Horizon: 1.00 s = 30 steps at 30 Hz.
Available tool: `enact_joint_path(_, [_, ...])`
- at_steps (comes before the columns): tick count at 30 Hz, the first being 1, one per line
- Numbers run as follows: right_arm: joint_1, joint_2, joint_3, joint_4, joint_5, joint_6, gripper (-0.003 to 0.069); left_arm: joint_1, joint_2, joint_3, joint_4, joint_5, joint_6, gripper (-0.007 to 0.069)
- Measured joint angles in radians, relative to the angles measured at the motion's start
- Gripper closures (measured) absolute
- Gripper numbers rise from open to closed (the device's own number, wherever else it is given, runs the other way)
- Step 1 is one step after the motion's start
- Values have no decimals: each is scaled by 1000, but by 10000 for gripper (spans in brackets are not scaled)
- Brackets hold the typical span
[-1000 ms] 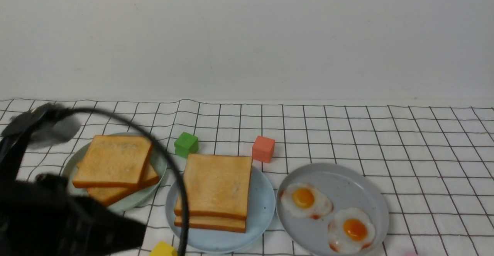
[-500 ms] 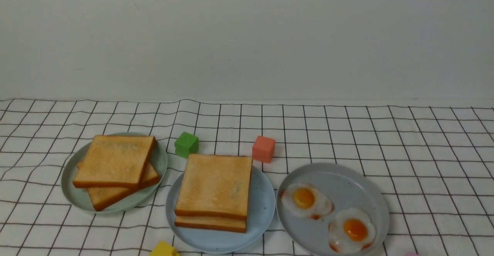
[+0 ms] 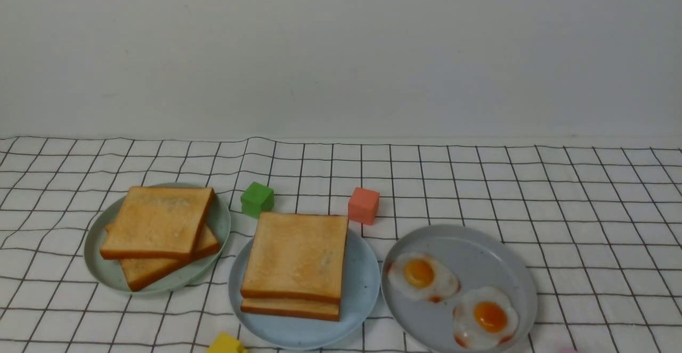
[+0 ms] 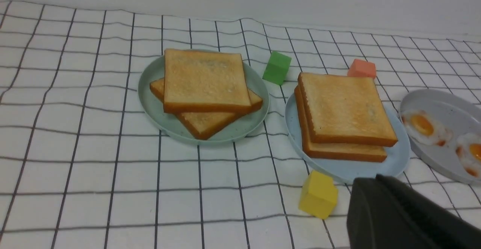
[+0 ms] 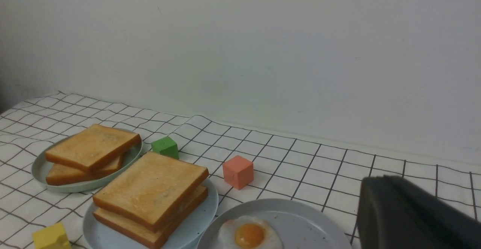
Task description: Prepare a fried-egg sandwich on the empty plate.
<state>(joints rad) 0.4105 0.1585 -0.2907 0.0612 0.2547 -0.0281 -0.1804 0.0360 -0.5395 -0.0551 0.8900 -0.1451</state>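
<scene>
The light blue plate (image 3: 365, 284) sits at the front middle of the checked cloth. On it lies the sandwich (image 3: 295, 254), two toast slices stacked squarely; no egg shows between them. Neither gripper appears in the front view. In the left wrist view my left gripper (image 4: 370, 183) hangs back from the blue plate (image 4: 398, 159) near a yellow cube (image 4: 318, 194), its black fingers pressed together on nothing. In the right wrist view my right gripper (image 5: 379, 183) is shut and empty, off to the right of the grey plate (image 5: 300, 219).
A pale green plate (image 3: 218, 225) at the left holds two skewed toast slices (image 3: 154, 222). The grey plate (image 3: 469, 249) at the right carries two fried eggs (image 3: 421, 276) (image 3: 487, 318). A green cube (image 3: 257, 198) and a red cube (image 3: 364, 205) stand behind the blue plate.
My left arm and its cable, which filled the front view's lower left a second ago, have pulled back out of that view. Plates, toast and eggs have not moved.
</scene>
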Motion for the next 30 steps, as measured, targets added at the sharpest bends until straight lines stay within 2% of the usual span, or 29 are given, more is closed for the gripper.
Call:
enact_joint_path(1, [0,0,0,0,0,0,652,0,0,7,6,-16,0,638])
enact_joint_path(4, [0,0,0,-1,0,0,650,7,-3,141,101,-240,-89,638])
enact_joint_path(8, [0,0,0,-1,0,0,648,43,-40,326,177,-391,-239,637])
enact_joint_path(10, [0,0,0,-1,0,0,646,67,-47,423,184,-440,-254,636])
enact_joint_path(13, [0,0,0,-1,0,0,644,79,-47,507,174,-453,-213,634])
enact_joint_path(17, [0,0,0,-1,2,0,640,110,-47,563,146,-462,-38,631])
enact_joint_path(20, [0,0,0,-1,3,0,638,131,-47,564,141,-468,43,629])
enact_joint_path(30, [0,0,0,-1,3,0,627,137,-47,568,130,-490,75,620])
